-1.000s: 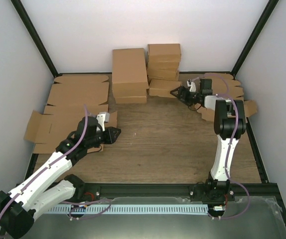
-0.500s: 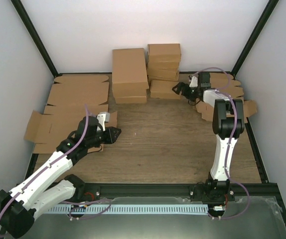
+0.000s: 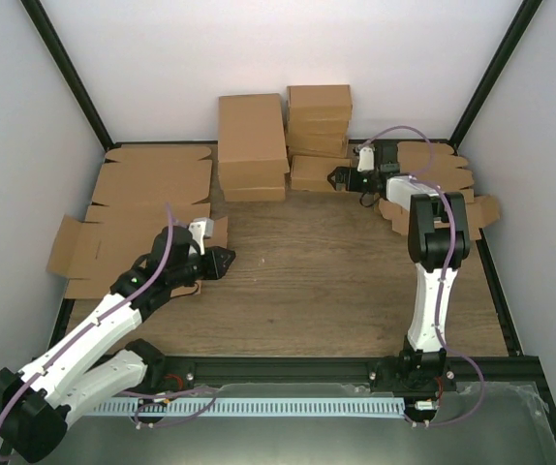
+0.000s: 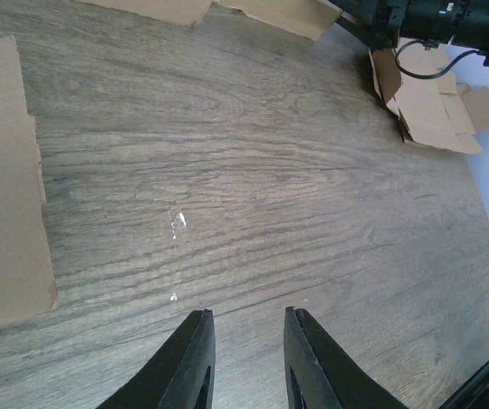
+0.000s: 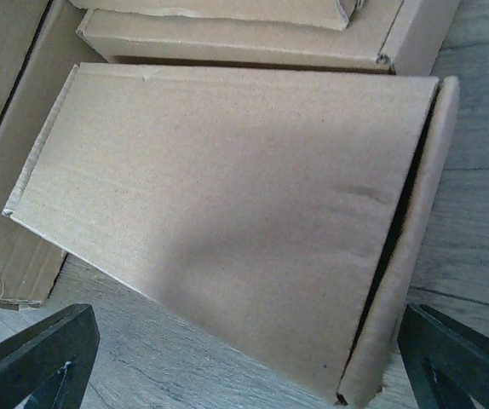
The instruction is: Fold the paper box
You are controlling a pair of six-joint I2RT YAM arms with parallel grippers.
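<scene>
The paper box [image 3: 317, 172] is a small shallow brown carton lying closed on the table in front of the stack at the back. The right wrist view shows its plain lid [image 5: 227, 204] with a dark slit along its right edge. My right gripper [image 3: 343, 181] is at the box's right end with its jaws wide open, and in the wrist view [image 5: 249, 366] the fingertips [image 5: 40, 358] stand either side of the box's near corner without touching it. My left gripper [image 3: 227, 260] hovers over bare wood at centre left [image 4: 246, 313], jaws narrowly open and empty.
A stack of small folded boxes [image 3: 319, 121] and longer, larger boxes [image 3: 252, 145] stand at the back. Flat cardboard blanks lie at the left [image 3: 147, 208] and behind my right arm [image 3: 457, 184]. One blank's edge [image 4: 2, 187] is close to my left gripper.
My right gripper has stayed wide open and turned, moving only slightly, at the box's right end. The left arm has not moved.
</scene>
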